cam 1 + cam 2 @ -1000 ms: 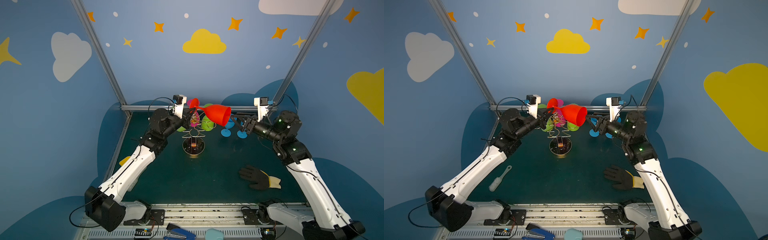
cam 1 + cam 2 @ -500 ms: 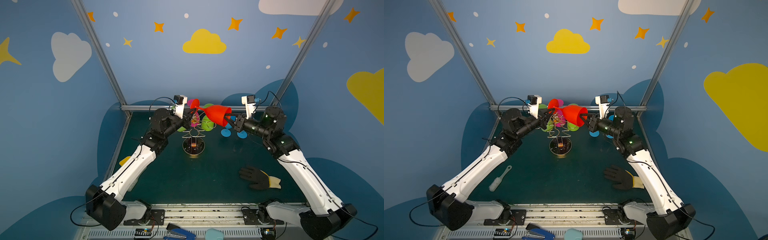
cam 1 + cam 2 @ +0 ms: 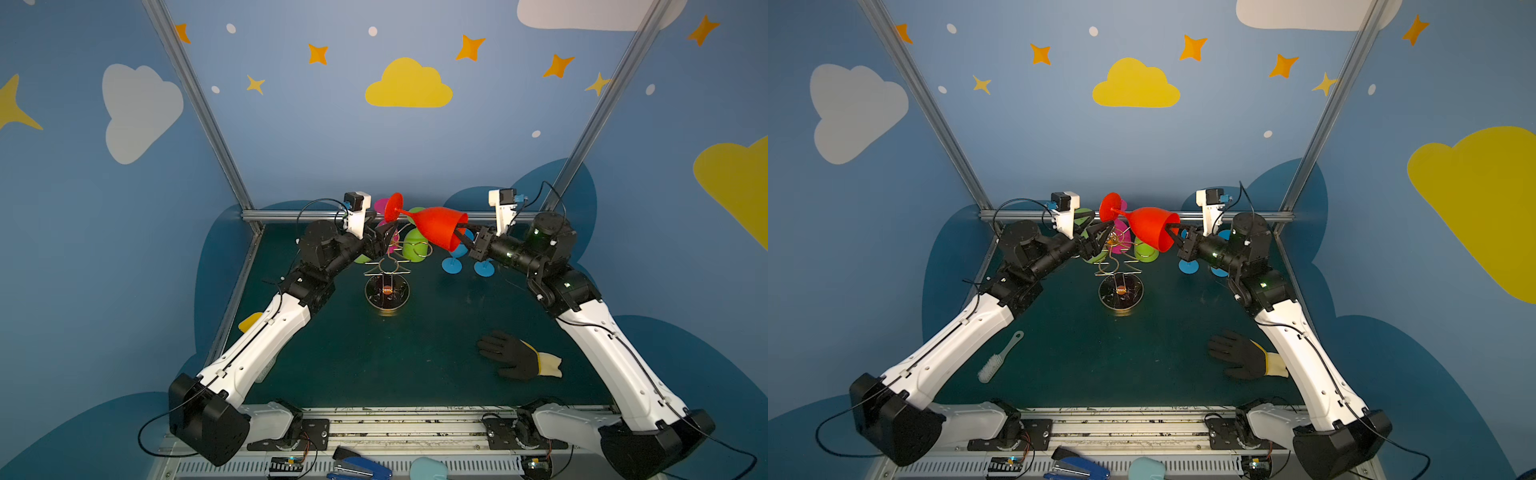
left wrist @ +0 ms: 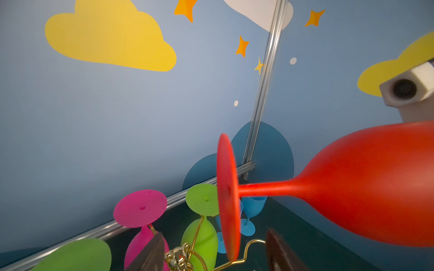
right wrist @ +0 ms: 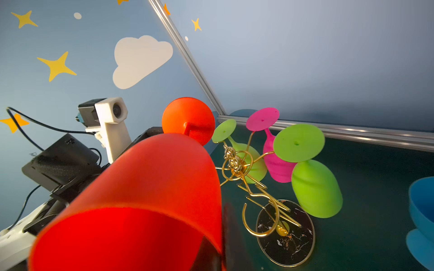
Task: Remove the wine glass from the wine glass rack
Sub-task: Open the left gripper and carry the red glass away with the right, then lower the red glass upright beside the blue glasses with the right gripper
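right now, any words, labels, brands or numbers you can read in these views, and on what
No text can be read in any view.
red wine glass: plain, no marking.
wine glass rack: marbled base, no lettering.
blue stapler: no brand legible.
circuit board: any print is too small to read.
walls: only cloud and star shapes, no writing.

Nothing legible from where I stand.
The walls carry only painted shapes, a yellow cloud (image 3: 408,85) and orange stars (image 3: 318,53), with no letters; any print on the small circuit board (image 3: 284,464) at the bottom edge is too tiny to read.
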You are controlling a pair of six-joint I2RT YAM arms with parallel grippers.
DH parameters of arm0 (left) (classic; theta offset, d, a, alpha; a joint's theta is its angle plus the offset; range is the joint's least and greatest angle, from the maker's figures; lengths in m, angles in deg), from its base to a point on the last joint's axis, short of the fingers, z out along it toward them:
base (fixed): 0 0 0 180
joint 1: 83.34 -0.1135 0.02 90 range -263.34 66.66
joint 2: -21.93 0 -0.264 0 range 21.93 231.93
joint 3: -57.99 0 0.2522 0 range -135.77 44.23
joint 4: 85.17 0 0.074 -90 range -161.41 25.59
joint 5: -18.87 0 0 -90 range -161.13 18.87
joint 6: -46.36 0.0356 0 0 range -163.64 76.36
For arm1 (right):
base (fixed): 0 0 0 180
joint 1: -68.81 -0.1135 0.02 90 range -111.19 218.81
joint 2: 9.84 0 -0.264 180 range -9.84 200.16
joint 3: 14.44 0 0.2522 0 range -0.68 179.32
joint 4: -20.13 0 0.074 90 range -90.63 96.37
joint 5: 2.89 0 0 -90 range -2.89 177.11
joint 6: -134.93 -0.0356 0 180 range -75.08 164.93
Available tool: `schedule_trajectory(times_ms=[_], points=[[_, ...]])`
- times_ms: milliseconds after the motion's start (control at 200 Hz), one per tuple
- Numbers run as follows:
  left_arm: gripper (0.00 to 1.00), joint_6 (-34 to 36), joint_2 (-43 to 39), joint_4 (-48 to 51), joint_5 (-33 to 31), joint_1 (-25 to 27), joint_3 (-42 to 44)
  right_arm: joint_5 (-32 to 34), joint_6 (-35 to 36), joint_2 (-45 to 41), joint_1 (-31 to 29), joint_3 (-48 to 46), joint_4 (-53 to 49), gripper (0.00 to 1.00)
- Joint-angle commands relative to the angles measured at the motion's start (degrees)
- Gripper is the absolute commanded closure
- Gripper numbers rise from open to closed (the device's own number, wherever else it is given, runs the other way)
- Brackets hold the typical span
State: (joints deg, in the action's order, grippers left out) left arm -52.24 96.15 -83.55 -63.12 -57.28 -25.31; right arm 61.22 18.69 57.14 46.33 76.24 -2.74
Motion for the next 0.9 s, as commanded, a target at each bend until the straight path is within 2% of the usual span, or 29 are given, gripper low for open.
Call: schedule_trajectory(times_ms=[0,190,320,431,541,661,896], points=[[0.21,-2.9,-3.0,-2.4,-4.1,-1.6,1.4,4.8,3.9,-6.4,2.1,1.1,-3.9,1.00],[0.09,-10.2,-7.0,-7.0,-6.3,-6.1,6.5,15.4,13.0,-15.2,3.5,1.4,-22.6,1.00],[0.07,-15.2,-8.4,-10.2,-6.1,-9.9,8.9,22.1,16.0,-20.0,3.7,1.3,-38.0,1.00],[0.07,-16.7,-8.6,-12.2,-5.4,-11.5,9.6,28.6,16.7,-21.7,3.9,0.6,-48.3,1.00],[0.07,-16.3,-8.9,-10.1,-4.7,-12.3,8.7,31.6,15.7,-20.9,4.4,-1.5,-53.0,1.00],[0.07,-17.1,-10.4,-9.9,-4.4,-13.5,10.0,31.3,16.6,-16.1,6.1,-1.9,-56.8,1.00],[0.07,-16.8,-14.0,-8.1,-4.4,-14.8,11.7,39.1,20.8,-6.1,11.9,-2.3,-54.3,1.00]])
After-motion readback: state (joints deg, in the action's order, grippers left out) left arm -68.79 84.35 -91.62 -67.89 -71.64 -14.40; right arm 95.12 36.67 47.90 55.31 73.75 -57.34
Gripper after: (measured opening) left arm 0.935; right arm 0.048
